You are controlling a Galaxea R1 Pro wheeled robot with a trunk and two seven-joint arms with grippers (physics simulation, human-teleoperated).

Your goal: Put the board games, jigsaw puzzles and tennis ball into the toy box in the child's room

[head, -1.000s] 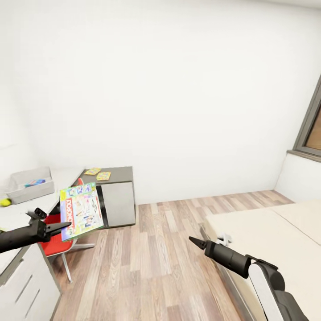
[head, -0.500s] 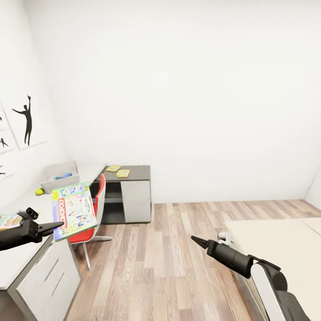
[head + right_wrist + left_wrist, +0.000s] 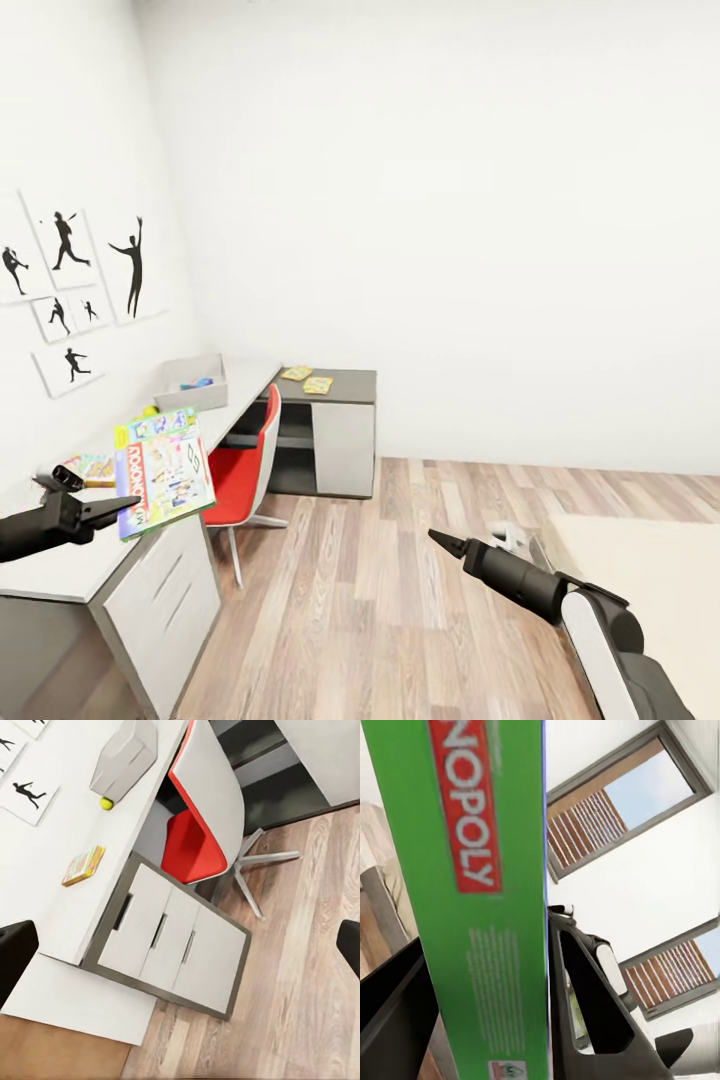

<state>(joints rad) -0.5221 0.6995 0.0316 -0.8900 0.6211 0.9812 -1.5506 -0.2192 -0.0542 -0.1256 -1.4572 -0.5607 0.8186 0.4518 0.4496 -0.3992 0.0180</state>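
Carrying one board game [image 3: 164, 471] in my left gripper [image 3: 118, 508], I hold it out ahead of my trunk and tilted, cover up, so that it clears the worktop [image 3: 60, 560] edge on the approach. In the left wrist view the box's green edge [image 3: 484, 907] runs straight between the two fingers [image 3: 592, 1005], which press on its faces; the gripper is pinching the box near one edge, so most of the box overhangs the grip. I judge that hold adequate for transport but liable to sag or twist if jolted.

The right gripper [image 3: 442, 543] rides low over the wooden floor [image 3: 400, 600], pointed forward. From the head its tips look drawn to a point, yet the right wrist view shows a finger [image 3: 15, 956] at each side of the picture, well apart, with nothing between them. I record it as spread and empty, presumably kept free for the next pick.

Task items located: the toy box [image 3: 190, 383] stands on the worktop against the wall, with something coloured inside that I cannot identify. The tennis ball [image 3: 151, 410] lies just beside it, also seen in the right wrist view [image 3: 106, 803]. A second board game [image 3: 88, 467] lies flat on the worktop nearer me. Two jigsaw puzzles [image 3: 307, 379] lie side by side on the grey cabinet section at the corner. A red chair [image 3: 245, 470] is tucked at the worktop between me and the toy box; I judge it the main obstruction to reaching in.
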